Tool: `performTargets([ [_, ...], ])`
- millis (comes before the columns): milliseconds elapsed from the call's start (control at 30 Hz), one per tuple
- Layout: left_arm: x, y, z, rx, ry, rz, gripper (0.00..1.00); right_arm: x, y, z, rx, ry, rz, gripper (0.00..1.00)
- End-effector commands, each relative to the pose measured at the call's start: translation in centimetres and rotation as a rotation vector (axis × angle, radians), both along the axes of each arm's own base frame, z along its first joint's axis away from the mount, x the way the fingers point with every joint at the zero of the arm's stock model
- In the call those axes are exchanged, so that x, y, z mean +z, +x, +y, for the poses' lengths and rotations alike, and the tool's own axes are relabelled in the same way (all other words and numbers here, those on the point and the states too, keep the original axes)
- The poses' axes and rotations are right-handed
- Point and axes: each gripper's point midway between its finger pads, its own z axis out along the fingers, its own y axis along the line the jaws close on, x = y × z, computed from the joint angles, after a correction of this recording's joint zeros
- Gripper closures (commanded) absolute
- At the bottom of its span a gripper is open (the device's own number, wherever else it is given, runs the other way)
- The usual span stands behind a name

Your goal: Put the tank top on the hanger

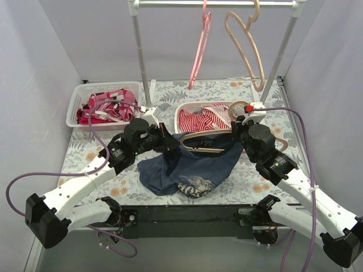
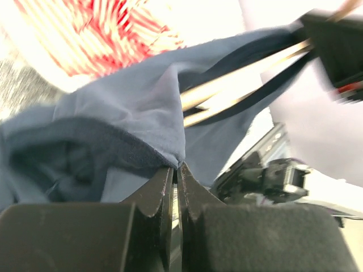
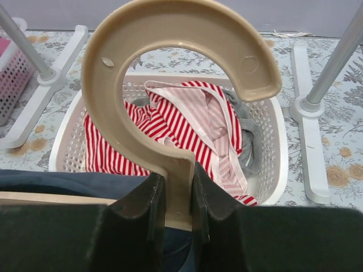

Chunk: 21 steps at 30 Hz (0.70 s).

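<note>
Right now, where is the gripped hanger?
Top view, centre: the hanger is partly inside the tank top, before the white basket, neck in the right gripper.

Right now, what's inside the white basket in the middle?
A red-and-white striped garment fills the basket, with some grey cloth at its right side. The stripes cover the floor, so anything beneath is hidden.

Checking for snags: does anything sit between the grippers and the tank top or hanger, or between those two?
Nothing visible does. The left gripper is shut on the tank top at its edge, the right gripper on the hanger below its hook, and cloth lies against the hanger's bars.
</note>
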Motion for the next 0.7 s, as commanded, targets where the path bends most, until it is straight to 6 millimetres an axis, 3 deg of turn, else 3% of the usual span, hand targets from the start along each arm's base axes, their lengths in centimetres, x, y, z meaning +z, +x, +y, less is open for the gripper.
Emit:
performTargets([
  [0, 6.0, 0.6, -1.0, -0.037, -0.082, -0.106, 1.00, 1.9, -0.8, 2.0, 0.093, 0.119, -0.061, 0.99],
  [233, 10.2, 0.8, -1.8, -0.064, -0.133, -0.158, 1.00, 1.1, -1.5, 4.8, 0.190, 0.171, -0.048, 0.99],
  [400, 11.2, 0.8, -1.1, -0.043, -0.145, -0.205, 0.96, 1.0, -1.8, 6.2, 0.237, 0.216, -0.032, 0.99],
  [533, 8.6, 0.6, 0.5, 0.008, -0.080, -0.176, 0.83, 1.2, -1.9, 5.6, 0.206, 0.245, -0.028, 0.99],
  [567, 7.3, 0.5, 1.0, 0.020, -0.054, -0.153, 0.69, 1.6, -2.1, 5.3, 0.199, 0.257, -0.041, 0.99],
  [633, 6.0, 0.2, 1.9, 0.042, -0.018, -0.132, 0.56, 1.6, -2.1, 4.7, 0.173, 0.256, -0.042, 0.99],
  [667, 5.6, 0.0, 2.1, 0.044, -0.007, -0.127, 0.41, 1.5, -2.0, 4.6, 0.165, 0.253, -0.038, 0.99],
])
